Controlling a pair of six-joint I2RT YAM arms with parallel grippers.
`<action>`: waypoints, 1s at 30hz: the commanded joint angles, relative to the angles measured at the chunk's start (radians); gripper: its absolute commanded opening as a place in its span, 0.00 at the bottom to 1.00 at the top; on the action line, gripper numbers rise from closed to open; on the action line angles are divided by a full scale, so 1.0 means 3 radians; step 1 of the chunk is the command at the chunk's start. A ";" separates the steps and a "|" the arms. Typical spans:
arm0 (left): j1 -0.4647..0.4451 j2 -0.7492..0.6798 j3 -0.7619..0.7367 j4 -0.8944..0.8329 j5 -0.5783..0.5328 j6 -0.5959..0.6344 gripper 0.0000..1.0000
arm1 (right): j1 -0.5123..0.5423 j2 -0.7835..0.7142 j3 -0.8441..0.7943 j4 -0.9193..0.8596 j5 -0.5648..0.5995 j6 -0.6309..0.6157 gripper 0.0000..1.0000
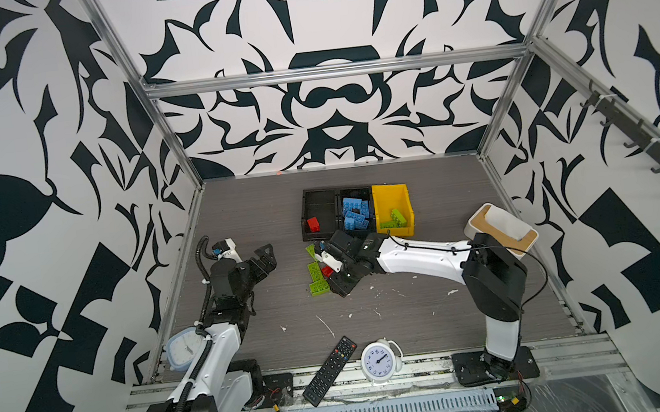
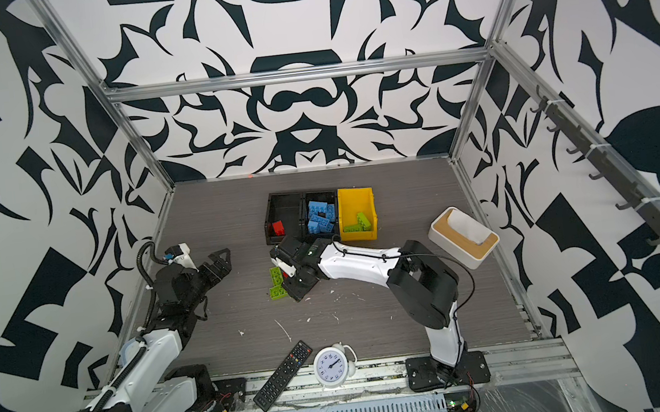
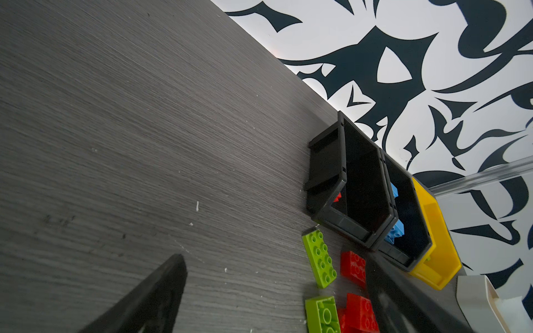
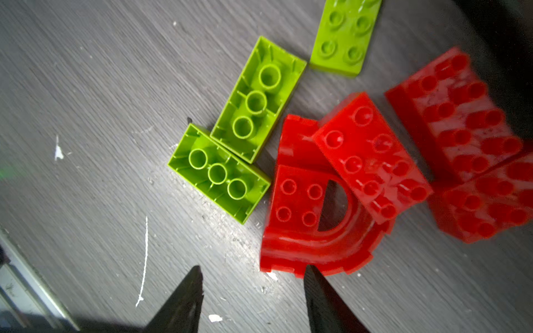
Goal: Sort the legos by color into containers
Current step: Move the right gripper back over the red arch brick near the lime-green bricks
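**Operator:** Report the right gripper.

**Technician:** The right gripper [image 4: 252, 271] has its jaws partly apart with nothing between them. It hangs low over the table [image 4: 86, 115], at the loose pile in front of the bins. One fingertip [image 4: 314, 288] is at the edge of the red arch piece [image 4: 302, 245]. Whether they touch cannot be told.

**Operator:** And the left gripper?

**Technician:** The left gripper [image 1: 268, 258] has its jaws wide and empty. It is left of the pile, well apart from it.

**Operator:** Locate the bricks.

**Technician:** Binned:
- one red brick [image 1: 313, 224] in the left black bin [image 1: 319, 202]
- blue bricks [image 1: 354, 213] in the middle black bin [image 1: 354, 190]
- green bricks [image 1: 394, 219] in the yellow bin [image 1: 390, 194]

Loose on the table:
- two upturned green pieces [image 4: 258, 99] [image 4: 219, 173], touching
- one studs-up green piece [image 4: 344, 37], just beside them
- a tilted red block [image 4: 372, 155], resting on the arch
- two further red blocks [image 4: 455, 115] [image 4: 487, 199], side by side next to it
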 commanded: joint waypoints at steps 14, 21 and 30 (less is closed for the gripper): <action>0.0010 0.0011 0.0060 -0.0009 0.0036 0.0003 0.99 | -0.0019 0.0072 0.0167 0.0078 0.0310 0.0143 0.54; 0.0010 -0.0002 0.0060 -0.0011 0.0031 0.0007 0.99 | -0.0018 0.0191 0.0269 0.0109 0.0334 0.0097 0.52; 0.0010 -0.0008 0.0055 -0.0021 0.0008 -0.0007 0.99 | -0.0050 0.0339 0.0280 0.0111 0.0483 0.0050 0.46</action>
